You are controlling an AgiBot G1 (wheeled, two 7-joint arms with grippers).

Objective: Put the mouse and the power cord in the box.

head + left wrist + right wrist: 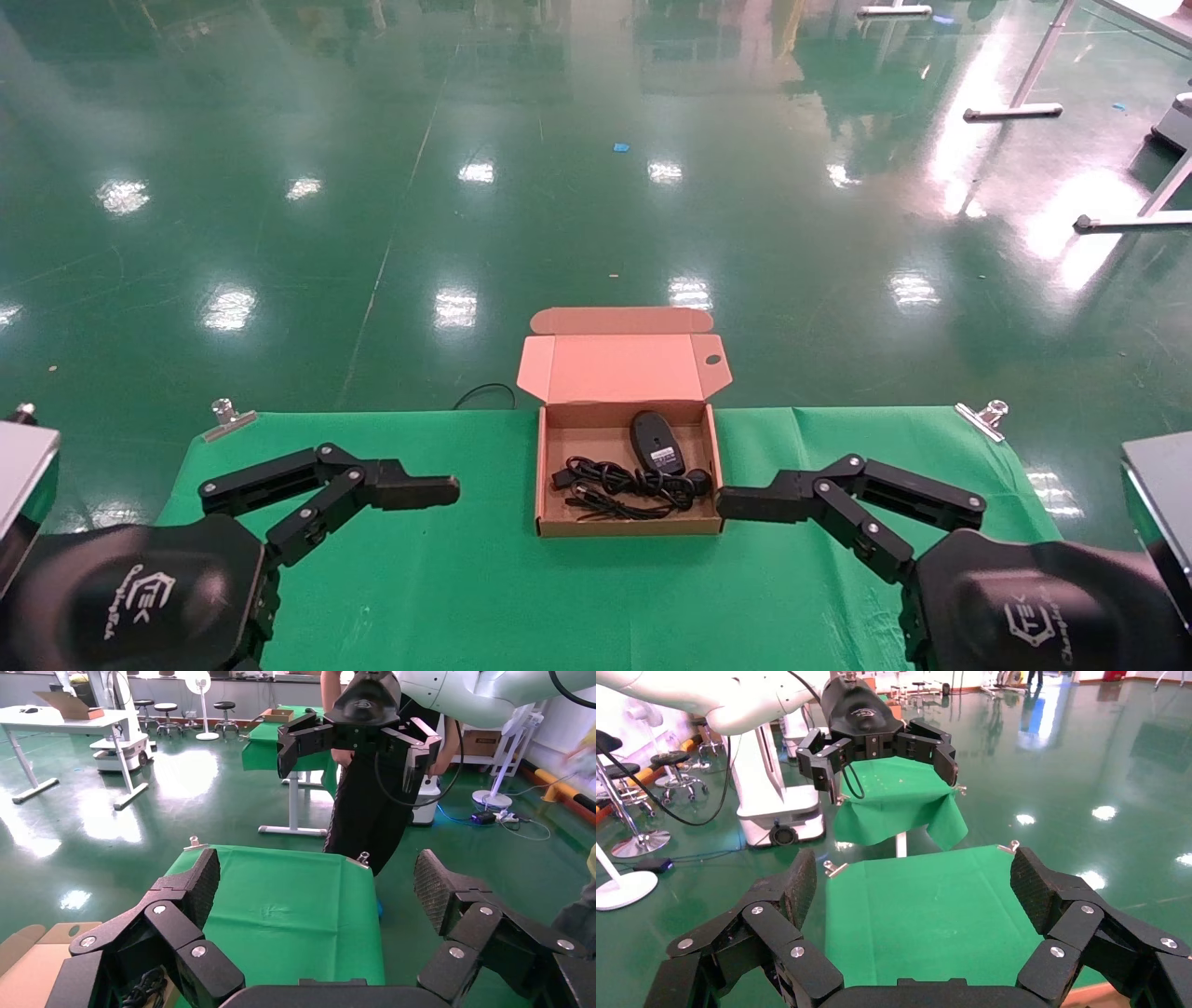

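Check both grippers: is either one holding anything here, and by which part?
Nothing is held. The left gripper and right gripper are both open and empty, either side of the box; the mouse and power cord lie inside it.

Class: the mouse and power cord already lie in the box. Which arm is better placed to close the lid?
Right, probably. The right tool sits beside the box wall, near the open lid; the left tool hangs farther off.
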